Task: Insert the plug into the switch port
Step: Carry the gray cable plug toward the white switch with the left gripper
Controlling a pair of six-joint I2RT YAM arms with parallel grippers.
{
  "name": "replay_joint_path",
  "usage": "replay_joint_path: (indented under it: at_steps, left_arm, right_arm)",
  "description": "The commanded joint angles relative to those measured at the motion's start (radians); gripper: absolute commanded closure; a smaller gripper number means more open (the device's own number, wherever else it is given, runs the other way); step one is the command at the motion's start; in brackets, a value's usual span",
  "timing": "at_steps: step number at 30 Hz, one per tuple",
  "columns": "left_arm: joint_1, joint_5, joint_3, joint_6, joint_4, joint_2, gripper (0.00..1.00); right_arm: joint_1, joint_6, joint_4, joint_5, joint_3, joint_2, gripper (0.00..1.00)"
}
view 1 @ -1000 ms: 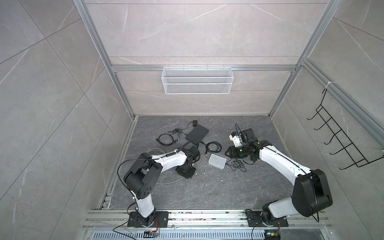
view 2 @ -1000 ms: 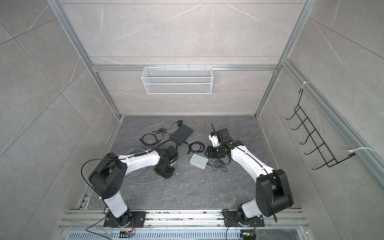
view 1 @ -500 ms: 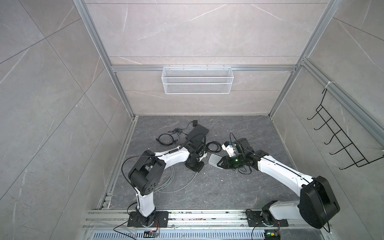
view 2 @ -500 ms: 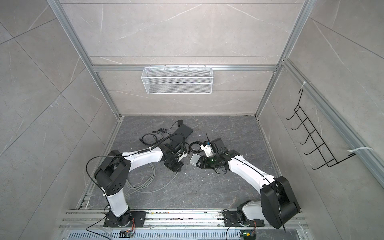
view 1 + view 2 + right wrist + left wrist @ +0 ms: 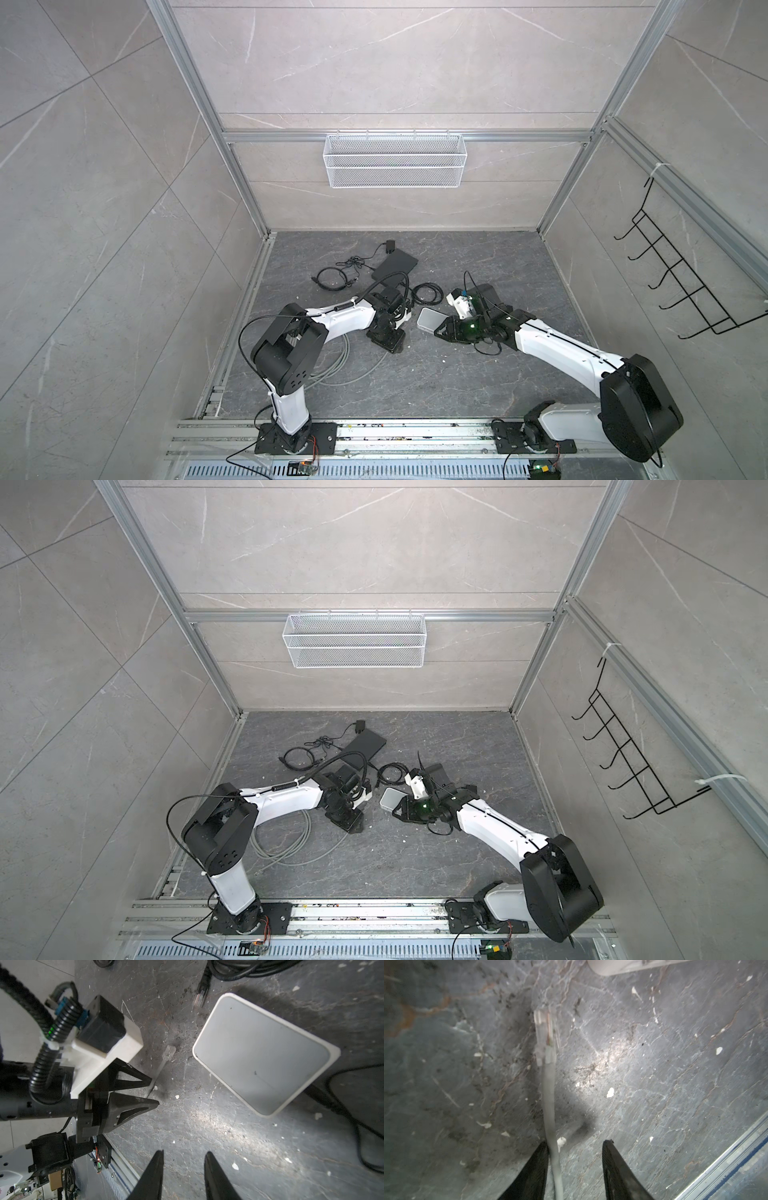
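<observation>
The plug [image 5: 546, 1030] is seen loose near the switch [image 5: 264, 1053], left claw [image 5: 576, 1142] and right claw [image 5: 184, 1152] both parted, so a grasp is judged needed next.

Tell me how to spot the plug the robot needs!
Find the white box on the dark floor. Beside it, in front of the left gripper, lies a small clear plug. It ends a grey cable; the other plug nearby has a black one.

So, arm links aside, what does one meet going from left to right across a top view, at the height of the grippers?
Grey cable loops → left gripper → white switch → black hook rack on the side wall.
</observation>
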Motion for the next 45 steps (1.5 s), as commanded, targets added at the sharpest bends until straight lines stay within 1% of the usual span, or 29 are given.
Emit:
replay_joint_path:
  at_steps: [1, 4, 6, 9, 11, 13, 17, 23, 26, 27, 28, 29, 30, 32, 37, 42, 45]
  left_arm:
    - [0.002, -0.030, -0.005, 0.002, 0.004, -0.042, 0.54]
    - [0.004, -0.045, 0.001, 0.005, 0.024, -0.029, 0.54]
    - [0.030, -0.017, 0.003, -0.001, 0.041, -0.027, 0.54]
    - [0.117, 0.115, -0.023, -0.036, 0.091, -0.046, 0.53]
    - [0.173, 0.185, -0.041, -0.054, 0.125, -0.065, 0.52]
    - [0.207, 0.222, -0.041, -0.050, 0.135, -0.077, 0.52]
    - [0.219, 0.274, -0.015, -0.005, 0.106, -0.041, 0.52]
    - [0.219, 0.347, -0.026, -0.001, 0.135, -0.010, 0.52]
    - [0.219, 0.350, -0.039, -0.029, 0.179, 0.007, 0.53]
    - [0.219, 0.344, -0.044, -0.035, 0.195, 0.016, 0.55]
    - [0.219, 0.337, -0.048, -0.038, 0.207, 0.024, 0.59]
    - [0.219, 0.335, -0.047, -0.032, 0.215, 0.034, 0.65]
    - [0.219, 0.335, -0.048, -0.030, 0.222, 0.041, 0.68]
    - [0.220, 0.328, -0.047, -0.025, 0.237, 0.056, 0.72]
    - [0.208, 0.294, -0.027, -0.025, 0.227, 0.076, 0.72]
    - [0.188, 0.193, -0.016, -0.014, 0.202, 0.095, 0.72]
    - [0.176, 0.158, -0.018, -0.007, 0.197, 0.115, 0.76]
  right_arm:
    - [0.011, 0.022, -0.018, 0.025, 0.048, 0.034, 0.64]
    - [0.011, 0.019, -0.031, 0.034, 0.070, 0.066, 0.64]
    - [0.011, 0.020, -0.035, 0.038, 0.079, 0.084, 0.64]
    - [0.013, 0.019, -0.033, 0.038, 0.095, 0.110, 0.64]
    - [0.013, 0.020, -0.031, 0.038, 0.106, 0.128, 0.64]
    - [0.013, 0.020, -0.029, 0.033, 0.119, 0.144, 0.64]
    - [0.016, 0.018, -0.029, 0.025, 0.146, 0.174, 0.64]
    - [0.019, 0.015, -0.034, 0.016, 0.183, 0.220, 0.64]
    - [0.022, 0.004, -0.045, 0.018, 0.202, 0.239, 0.64]
    - [0.022, 0.003, -0.045, 0.017, 0.205, 0.245, 0.64]
    - [0.023, 0.005, -0.044, 0.017, 0.209, 0.247, 0.64]
    - [0.025, 0.005, -0.041, 0.017, 0.214, 0.255, 0.64]
    - [0.026, 0.006, -0.039, 0.016, 0.215, 0.258, 0.65]
    - [0.031, 0.012, -0.036, 0.016, 0.223, 0.271, 0.65]
    - [0.050, 0.043, -0.005, 0.019, 0.225, 0.294, 0.65]
    - [0.059, 0.051, 0.005, 0.025, 0.230, 0.307, 0.65]
    - [0.060, 0.053, 0.004, 0.028, 0.228, 0.303, 0.65]
